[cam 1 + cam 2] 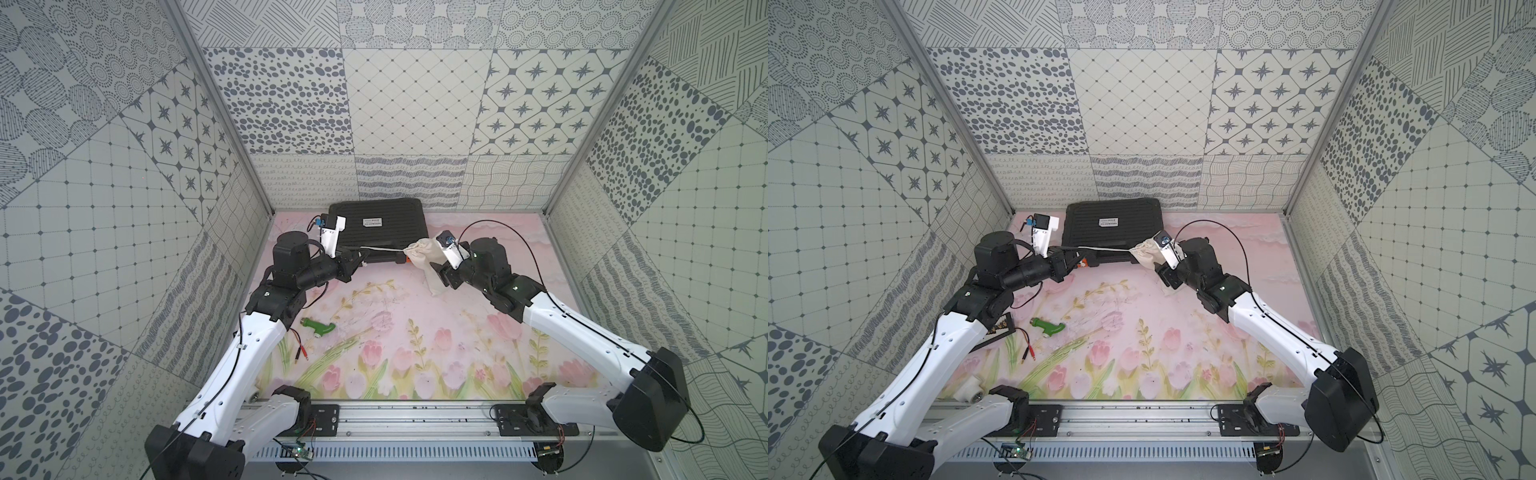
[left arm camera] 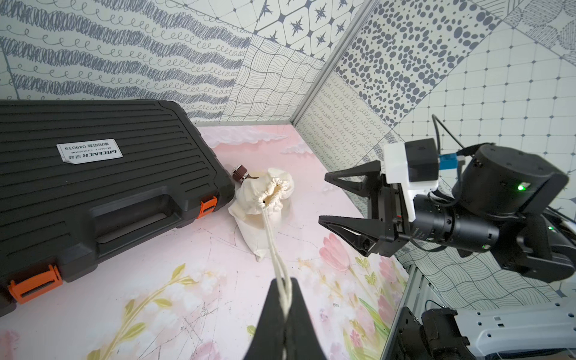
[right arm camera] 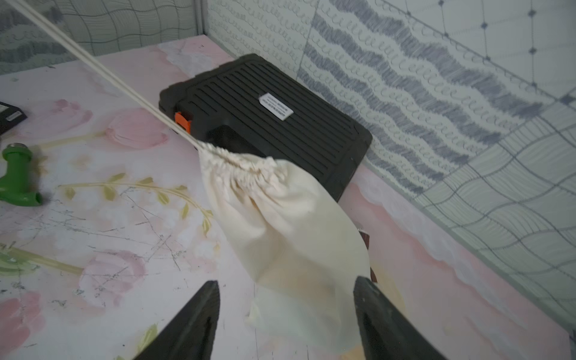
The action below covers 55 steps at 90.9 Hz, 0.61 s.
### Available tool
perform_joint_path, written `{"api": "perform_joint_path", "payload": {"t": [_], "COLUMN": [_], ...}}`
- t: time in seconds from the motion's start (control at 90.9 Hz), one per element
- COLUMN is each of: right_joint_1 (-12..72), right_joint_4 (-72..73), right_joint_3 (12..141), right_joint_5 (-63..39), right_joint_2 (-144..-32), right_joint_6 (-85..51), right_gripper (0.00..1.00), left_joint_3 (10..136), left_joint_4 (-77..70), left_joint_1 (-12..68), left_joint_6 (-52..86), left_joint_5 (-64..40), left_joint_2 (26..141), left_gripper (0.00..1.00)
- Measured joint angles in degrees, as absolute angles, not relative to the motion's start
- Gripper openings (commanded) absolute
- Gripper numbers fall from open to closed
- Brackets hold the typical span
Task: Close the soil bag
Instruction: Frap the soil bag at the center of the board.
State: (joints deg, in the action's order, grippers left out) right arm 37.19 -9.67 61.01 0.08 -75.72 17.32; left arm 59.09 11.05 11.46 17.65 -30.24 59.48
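The soil bag (image 1: 423, 255), a cream cloth pouch, hangs tilted above the floral mat just right of the black case's front corner. Its mouth (image 2: 274, 194) is puckered, with a small hole at the centre. Two pale cords (image 2: 272, 240) run taut from the mouth to my left gripper (image 2: 283, 285), which is shut on them. My right gripper (image 2: 322, 198) is open. In the right wrist view its fingers (image 3: 199, 318) stand wide on either side of the bag's lower end (image 3: 296, 265) without clamping it.
The black ribbed case (image 1: 376, 226) with orange latches (image 2: 208, 208) sits against the back wall. A small brown object (image 2: 239, 172) lies behind the bag. A green tool (image 1: 318, 328) and red-tipped wires (image 1: 301, 352) lie front left. Patterned walls enclose three sides.
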Motion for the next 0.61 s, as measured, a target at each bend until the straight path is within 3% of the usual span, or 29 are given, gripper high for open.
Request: {"api": "perform_joint_path", "payload": {"t": [0.242,0.374,0.473,0.605], "right_joint_1": [42.3,43.5,43.7,43.7], "right_joint_4": [-9.2,-9.3,-9.3,-9.0], "right_joint_3": [72.8,76.2,78.7,81.8], "right_joint_5": [-6.6,-10.3,-11.7,-12.9], "right_joint_2": [-87.9,-92.2,-94.8,-98.1], "right_joint_6": [26.3,30.5,32.4,34.4], "right_gripper": [0.81,0.73,0.60,0.31], "left_joint_3": [59.1,59.1,59.1,59.1], "left_joint_4": [11.9,12.5,13.1,13.5], "left_joint_1": [11.6,11.6,11.6,11.6], "left_joint_6": [16.7,16.3,16.3,16.3], "left_joint_5": [-30.3,-30.3,-30.3,-30.3], "left_joint_2": [57.0,56.5,56.2,55.7], "left_gripper": [0.00,0.00,0.00,0.00]}}
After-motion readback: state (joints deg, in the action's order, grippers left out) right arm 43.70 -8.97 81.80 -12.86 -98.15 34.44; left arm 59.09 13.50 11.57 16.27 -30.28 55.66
